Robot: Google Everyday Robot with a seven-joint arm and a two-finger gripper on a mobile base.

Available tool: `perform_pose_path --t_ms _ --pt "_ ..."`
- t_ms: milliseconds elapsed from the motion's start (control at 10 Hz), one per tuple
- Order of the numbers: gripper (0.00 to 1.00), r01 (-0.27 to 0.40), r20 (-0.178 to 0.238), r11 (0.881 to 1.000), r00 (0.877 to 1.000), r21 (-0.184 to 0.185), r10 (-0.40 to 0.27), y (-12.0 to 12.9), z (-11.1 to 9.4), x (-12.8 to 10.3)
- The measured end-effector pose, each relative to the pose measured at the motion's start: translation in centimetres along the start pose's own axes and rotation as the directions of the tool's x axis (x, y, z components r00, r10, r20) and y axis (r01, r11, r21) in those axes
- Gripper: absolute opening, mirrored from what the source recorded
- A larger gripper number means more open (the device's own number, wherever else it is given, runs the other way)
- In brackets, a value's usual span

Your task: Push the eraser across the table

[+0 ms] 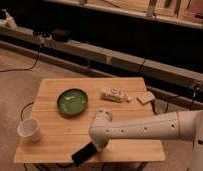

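The gripper (93,148) rests at the flat black eraser (83,154) on the plank desk's (126,112) front edge.

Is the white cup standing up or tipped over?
Standing up: the cup shows its open top. The hand is near the eraser.
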Motion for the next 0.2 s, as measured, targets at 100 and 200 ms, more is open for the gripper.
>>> perform_pose_path --t_ms 100,200 --pt "0.27 0.0 0.0 1.0 1.0 0.0 0.0 -0.02 -0.01 0.02" --pt "0.38 0.0 -0.001 1.0 1.0 0.001 0.0 -0.04 -0.01 0.03"
